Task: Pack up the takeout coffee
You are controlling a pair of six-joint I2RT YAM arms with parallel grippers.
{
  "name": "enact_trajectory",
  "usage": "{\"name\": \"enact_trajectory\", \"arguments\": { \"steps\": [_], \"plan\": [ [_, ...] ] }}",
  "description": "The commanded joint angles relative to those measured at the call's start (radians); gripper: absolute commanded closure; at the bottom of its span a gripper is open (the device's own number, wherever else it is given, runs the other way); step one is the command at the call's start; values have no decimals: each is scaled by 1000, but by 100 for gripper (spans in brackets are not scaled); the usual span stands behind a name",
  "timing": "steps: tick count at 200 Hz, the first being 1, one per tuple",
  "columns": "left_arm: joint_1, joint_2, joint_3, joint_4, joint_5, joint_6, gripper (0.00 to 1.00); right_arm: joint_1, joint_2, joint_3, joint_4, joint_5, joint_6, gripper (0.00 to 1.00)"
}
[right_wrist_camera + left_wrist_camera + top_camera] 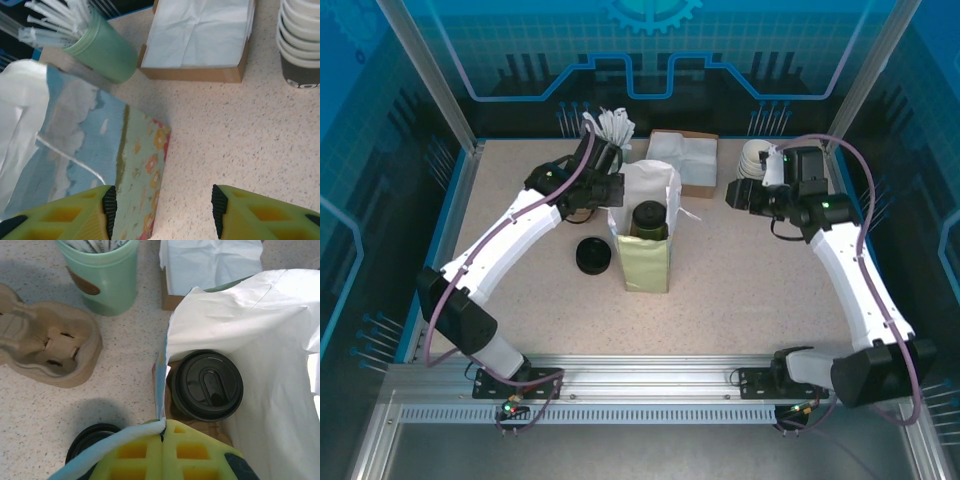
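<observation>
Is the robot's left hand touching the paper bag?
Touching. In the left wrist view, the left hand is shut on the rim of the paper bag, which is pinched between its yellow fingers.

A mint straw cup (107, 285) stands between a pulp cup carrier (50, 345) and a napkin box (200, 75), stacked cups (300, 45) beyond.

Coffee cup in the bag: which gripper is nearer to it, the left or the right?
Left. The left gripper is shut on the bag rim, just beside the cup. The right gripper stands open outside the bag, on its opposite side.
</observation>
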Motion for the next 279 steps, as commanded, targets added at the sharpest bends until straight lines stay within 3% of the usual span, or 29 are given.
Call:
{"name": "enact_trajectory", "arguments": {
  "steps": [1, 84, 105, 134, 160, 178, 187, 201, 230, 279],
  "plan": [
    [20, -43, -18, 7, -15, -21, 99, 27, 64, 82, 65, 67, 15, 45],
    [46, -57, -25, -11, -26, -10, 97, 163, 444, 404, 68, 296, 23, 45],
    [47, -60, -28, -10, -15, -14, 81, 183, 542, 490, 49, 375, 28, 45],
    [47, -73, -12, -11, 16, -11, 73, 206, 695, 626, 27, 440, 30, 45],
    [47, -102, 12, -11, 69, 12, 47, 226, 824, 768, -30, 487, 15, 46],
    [47, -139, 15, -2, 114, 26, 34, 245, 880, 802, -9, 544, -11, 44],
    [48, -158, 18, 3, 135, 32, 21, 247, 903, 812, 3, 555, -12, 44],
    [47, -184, 25, 1, 162, 34, 14, 248, 949, 843, 5, 561, -16, 43],
    [47, -241, 25, 15, 215, 35, 1, 247, 1081, 970, -52, 584, -26, 42],
    [48, -316, 52, 11, 220, 47, 1, 245, 1267, 1156, -100, 607, -36, 41]
  ]
}}
